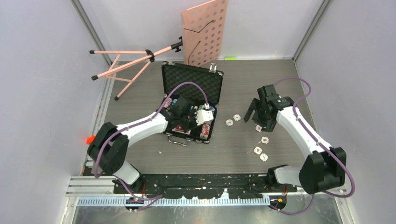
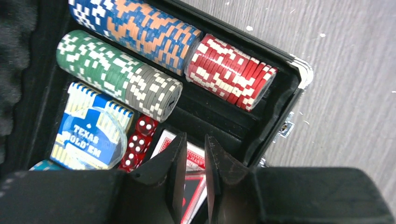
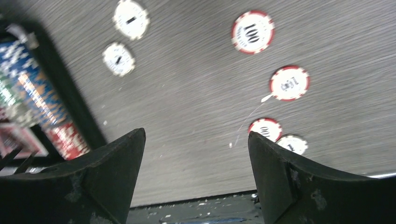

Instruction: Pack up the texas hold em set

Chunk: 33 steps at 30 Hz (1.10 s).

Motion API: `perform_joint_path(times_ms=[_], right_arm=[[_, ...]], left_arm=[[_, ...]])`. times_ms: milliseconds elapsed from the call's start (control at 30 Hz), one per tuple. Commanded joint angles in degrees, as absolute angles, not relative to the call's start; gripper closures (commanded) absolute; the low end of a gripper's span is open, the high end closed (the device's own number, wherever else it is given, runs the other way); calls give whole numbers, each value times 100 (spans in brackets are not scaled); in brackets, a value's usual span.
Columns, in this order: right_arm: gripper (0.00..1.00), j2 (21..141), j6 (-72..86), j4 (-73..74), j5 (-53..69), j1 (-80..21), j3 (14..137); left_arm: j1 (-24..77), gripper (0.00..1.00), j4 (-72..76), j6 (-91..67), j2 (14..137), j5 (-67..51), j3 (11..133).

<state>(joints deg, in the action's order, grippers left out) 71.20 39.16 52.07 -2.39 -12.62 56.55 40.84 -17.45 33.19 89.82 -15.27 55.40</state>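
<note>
Chip-gathering step, I judge: the case (image 1: 191,81) sits open mid-frame, the left gripper (image 2: 195,142) over it with jaws narrowly apart and empty — the right gripper (image 3: 196,135), jaws wide, should next drop onto a loose chip (image 1: 265,139) on the counter (image 1: 289,84), right of centre.

Grey table (image 1: 224,161) w/ open case (image 1: 196,86), loose chips (image 1: 265,139), pink stand (image 1: 205,32).

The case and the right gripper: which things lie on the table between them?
Two white chips lie there on the table, touching neither the case nor the right gripper. The top external view shows it.
</note>
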Motion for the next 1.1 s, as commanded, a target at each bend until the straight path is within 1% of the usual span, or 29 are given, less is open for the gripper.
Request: perform_joint_path(times_ms=[0,67,100,133,267,300,333,367,433,600,733,867,1067], right_arm=[[12,7501,3921,5371,-1307,-1414,6100],[10,7618,3957,5266,-1253,-1430,6165],[9,7659,3964,5226,-1220,-1432,6221],[9,7755,3960,5141,-1171,-1437,6244],[9,8166,3819,4863,-1192,-1501,6353],[10,8348,3785,4831,-1144,-1527,6411],[10,8445,3773,4763,-1091,-1537,6440],[12,8628,3773,4728,-1029,-1566,6499],[14,8906,3829,4602,-862,-1639,6601],[16,9498,3995,4468,-1018,-1919,6910],[21,10004,4062,4340,-975,-1933,7094],[22,10315,4051,4231,-989,-1934,7294],[25,10839,4020,4140,-1025,-1934,7550]], left_arm=[[4061,74,-1955,2964,8241,-1854,5575],[4064,66,-1718,2551,7882,-1855,5382],[4061,58,-1482,2250,7700,-1773,5278],[4061,53,-1294,1926,7504,-1614,5174],[4061,31,-890,-214,6801,-165,4905],[4061,22,-943,-576,6604,-69,4857],[4061,6,-968,-817,6453,-47,4801],[4061,1,-1014,-1118,6305,169,4724],[4056,0,-1184,-1665,6029,652,4592],[4021,0,-2029,-1940,5796,471,4679],[4017,0,-1939,-2014,5416,433,4321],[4021,0,-1933,-2078,5060,499,4102],[4021,0,-2064,-2213,4975,449,4082]])
